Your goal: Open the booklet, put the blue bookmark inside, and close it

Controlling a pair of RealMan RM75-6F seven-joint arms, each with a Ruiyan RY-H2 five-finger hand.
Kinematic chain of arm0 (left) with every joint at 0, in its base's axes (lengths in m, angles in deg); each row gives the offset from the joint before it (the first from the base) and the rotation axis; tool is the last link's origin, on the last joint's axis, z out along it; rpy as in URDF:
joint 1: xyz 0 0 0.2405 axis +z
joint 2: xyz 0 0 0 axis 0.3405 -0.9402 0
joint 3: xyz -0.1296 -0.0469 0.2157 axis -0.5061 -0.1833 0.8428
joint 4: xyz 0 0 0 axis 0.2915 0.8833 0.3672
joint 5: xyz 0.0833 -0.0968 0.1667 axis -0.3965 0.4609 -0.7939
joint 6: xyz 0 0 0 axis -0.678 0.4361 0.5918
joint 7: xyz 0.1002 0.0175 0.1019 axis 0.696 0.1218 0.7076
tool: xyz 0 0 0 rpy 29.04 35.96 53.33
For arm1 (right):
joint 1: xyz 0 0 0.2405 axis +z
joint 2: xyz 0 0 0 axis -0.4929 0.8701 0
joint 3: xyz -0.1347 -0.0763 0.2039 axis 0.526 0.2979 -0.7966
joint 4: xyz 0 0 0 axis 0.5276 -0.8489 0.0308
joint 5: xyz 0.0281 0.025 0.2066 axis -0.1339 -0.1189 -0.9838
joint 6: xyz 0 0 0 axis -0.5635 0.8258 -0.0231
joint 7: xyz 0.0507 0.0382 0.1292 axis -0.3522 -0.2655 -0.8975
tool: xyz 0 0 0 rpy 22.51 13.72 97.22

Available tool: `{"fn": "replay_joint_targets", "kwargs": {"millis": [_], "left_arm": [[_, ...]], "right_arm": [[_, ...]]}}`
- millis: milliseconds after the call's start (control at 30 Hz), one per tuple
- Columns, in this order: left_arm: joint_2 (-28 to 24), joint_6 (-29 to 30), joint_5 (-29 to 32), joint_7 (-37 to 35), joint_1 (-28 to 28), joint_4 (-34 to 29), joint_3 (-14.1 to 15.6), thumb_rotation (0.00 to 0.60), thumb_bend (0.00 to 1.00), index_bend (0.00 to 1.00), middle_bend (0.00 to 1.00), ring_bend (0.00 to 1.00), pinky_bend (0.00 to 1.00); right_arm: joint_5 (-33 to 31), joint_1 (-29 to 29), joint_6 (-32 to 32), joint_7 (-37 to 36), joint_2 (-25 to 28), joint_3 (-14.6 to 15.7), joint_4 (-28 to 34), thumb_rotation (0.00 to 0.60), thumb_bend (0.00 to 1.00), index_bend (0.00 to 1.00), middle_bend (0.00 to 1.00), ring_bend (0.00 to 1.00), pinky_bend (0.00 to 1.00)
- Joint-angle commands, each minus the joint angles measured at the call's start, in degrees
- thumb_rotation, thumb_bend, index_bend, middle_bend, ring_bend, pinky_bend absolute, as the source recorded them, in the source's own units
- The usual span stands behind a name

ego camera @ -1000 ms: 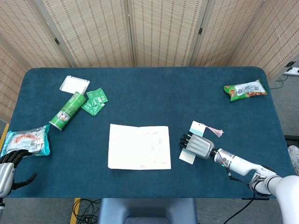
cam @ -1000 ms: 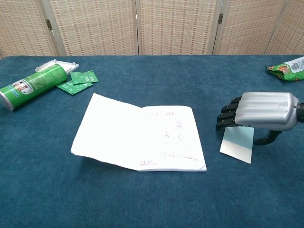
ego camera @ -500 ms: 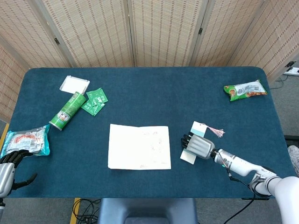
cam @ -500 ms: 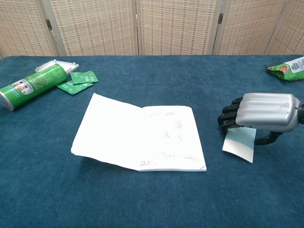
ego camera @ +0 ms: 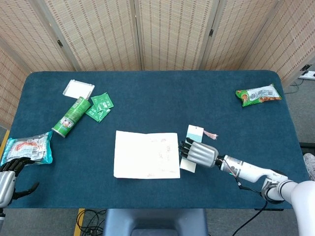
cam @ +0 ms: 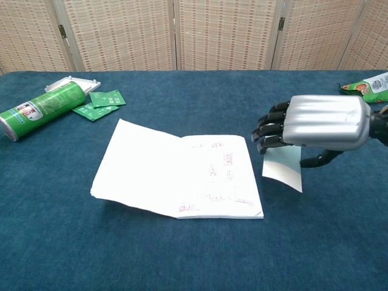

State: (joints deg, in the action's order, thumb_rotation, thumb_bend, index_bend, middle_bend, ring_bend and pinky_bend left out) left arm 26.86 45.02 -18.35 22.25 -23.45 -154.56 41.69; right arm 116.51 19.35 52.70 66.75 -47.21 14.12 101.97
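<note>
Right fingers curled over the bookmark, pinching it, just right of the open booklet mid-tabletop. Right hand palm-down. Left hand at near-left edge, fingers loose, holding nothing.

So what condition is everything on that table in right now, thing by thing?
Booklet: lying open, left page slightly lifted.
Blue bookmark: held by the right hand, beside the booklet's right edge, not yet inside.
Left hand: empty, at the table's near left corner.
Green can: on its side.
Snack bag: lying flat, far right.
</note>
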Motion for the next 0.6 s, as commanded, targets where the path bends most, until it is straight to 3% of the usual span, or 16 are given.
{"fn": "replay_joint_targets", "kwargs": {"millis": [33, 233, 600], "left_arm": [[-0.02, 0.06, -0.01, 0.01, 0.04, -0.05, 0.01, 0.600, 0.24, 0.32, 0.26, 0.21, 0.25], [-0.23, 0.22, 0.18, -0.25, 0.21, 0.06, 0.02, 0.600, 0.24, 0.32, 0.26, 0.21, 0.25], [-0.28, 0.26, 0.87, -0.88, 0.63, 0.62, 0.10, 0.600, 0.24, 0.32, 0.26, 0.21, 0.25]], "right_arm": [[2.29, 3.40, -0.70, 0.71, 1.12, -0.76, 2.81, 0.600, 0.19, 0.43, 0.23, 0.20, 0.30], [6.18, 8.41, -2.06, -0.39, -0.95, -0.62, 1.88, 0.600, 0.19, 0.43, 0.23, 0.20, 0.28], [10.46, 15.14, -2.92, -6.31, -9.37, 1.28, -8.41, 0.600, 0.19, 0.43, 0.23, 0.20, 0.24]]}}
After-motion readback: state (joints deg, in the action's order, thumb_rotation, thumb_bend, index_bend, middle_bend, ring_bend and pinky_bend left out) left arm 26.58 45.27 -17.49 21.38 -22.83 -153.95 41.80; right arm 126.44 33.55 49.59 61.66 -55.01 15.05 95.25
